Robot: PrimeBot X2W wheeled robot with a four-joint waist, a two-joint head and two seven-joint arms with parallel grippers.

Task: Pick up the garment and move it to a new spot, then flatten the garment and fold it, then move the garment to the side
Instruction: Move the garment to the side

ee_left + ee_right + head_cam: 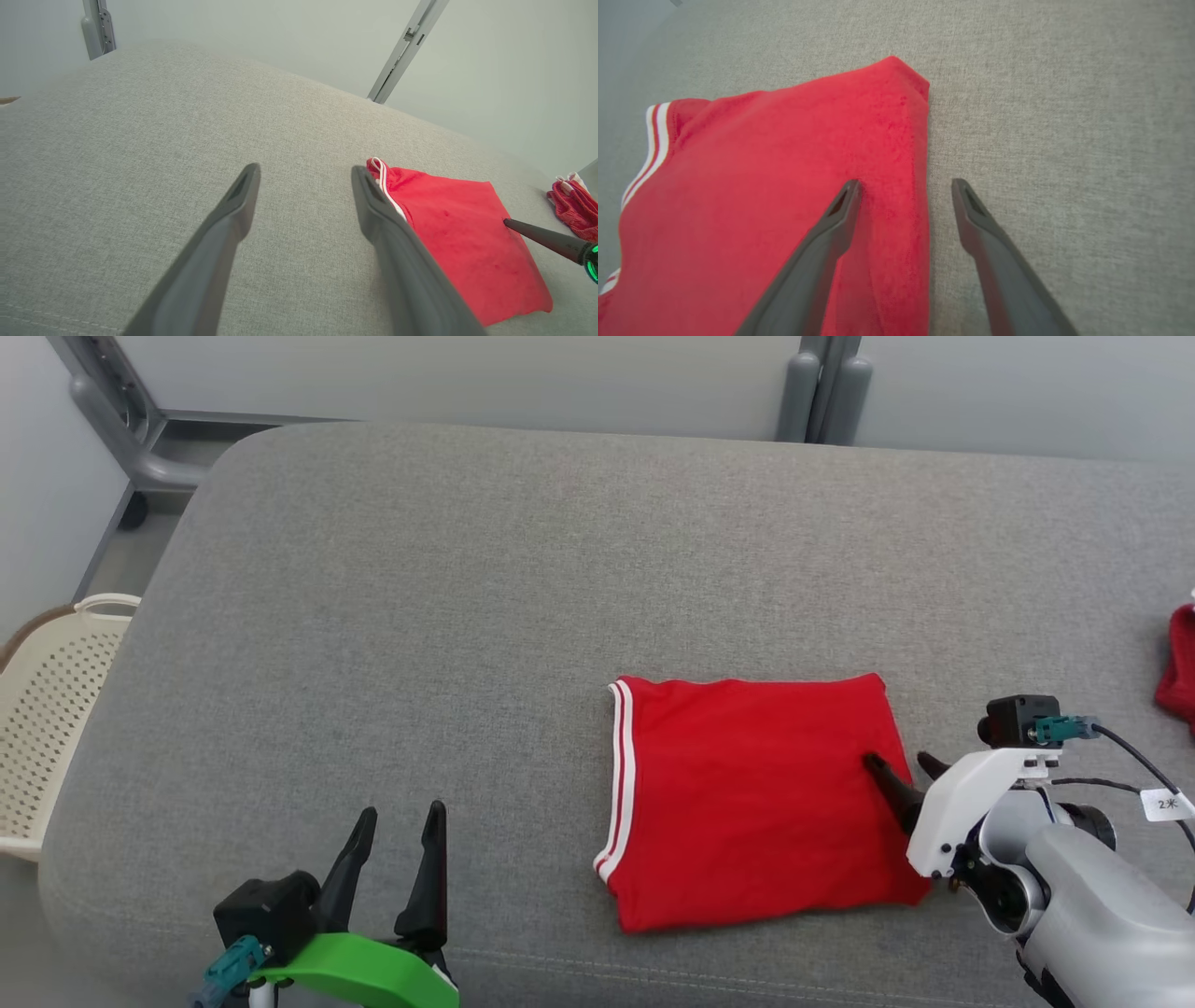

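The right hand (898,762) stands wide and empty, one finger over the right edge of the folded red garment (747,803) and the other over the grey table (420,616), where the garment lies flat right of centre, while the left hand (401,812) gapes empty at front left.

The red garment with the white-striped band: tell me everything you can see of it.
The red knit-looking garment lies folded into a rough, flat rectangle on the grey fabric cushion, right of centre near its front edge. A white-striped band runs down its left edge. The open right gripper straddles its right edge, one finger over cloth, one over cushion; contact cannot be told.
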